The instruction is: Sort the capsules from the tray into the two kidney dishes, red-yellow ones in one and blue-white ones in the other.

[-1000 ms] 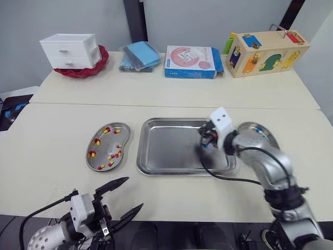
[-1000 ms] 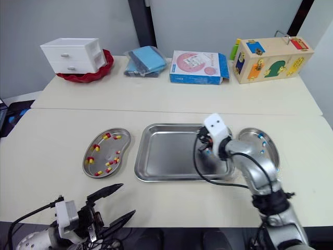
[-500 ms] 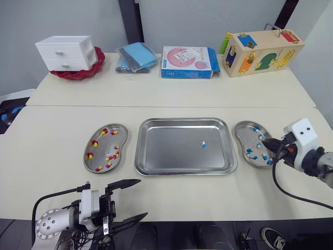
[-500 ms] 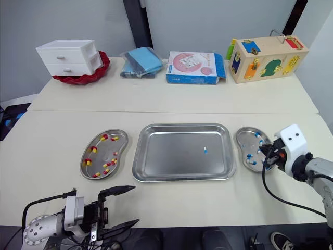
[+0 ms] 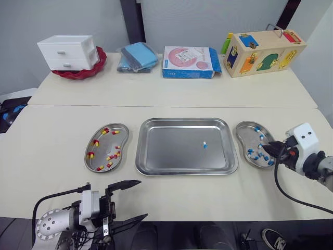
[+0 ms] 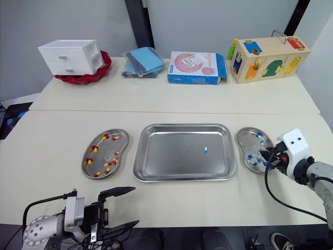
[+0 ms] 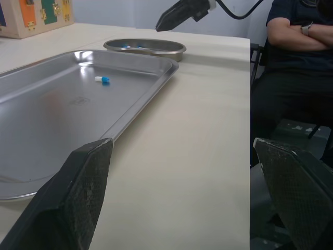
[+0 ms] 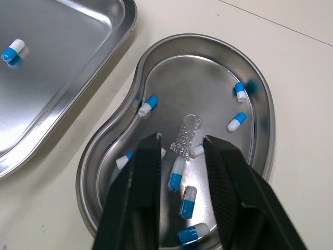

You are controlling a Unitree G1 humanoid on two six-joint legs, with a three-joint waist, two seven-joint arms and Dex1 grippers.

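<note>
A steel tray (image 5: 166, 151) lies mid-table with one blue-white capsule (image 5: 204, 145) in it. To its left, a kidney dish (image 5: 127, 138) holds several red-yellow capsules (image 5: 96, 141). The kidney dish (image 5: 238, 138) on the right holds several blue-white capsules (image 8: 176, 174). My right gripper (image 5: 264, 149) hovers just over that right dish, open, with nothing between its fingers (image 8: 148, 182). My left gripper (image 5: 141, 198) is low over the table's front edge, wide open and empty.
Along the back stand a white drawer box (image 5: 67, 51) in a red bowl, a blue pouch (image 5: 138, 56), a blue-pink box (image 5: 190, 61) and a wooden toy box (image 5: 263, 46). A person (image 7: 296, 31) with folded arms sits beyond the table's right end.
My right gripper left the right part of the tray and moved right to above the right dish, then held there. The left gripper turned slightly.
</note>
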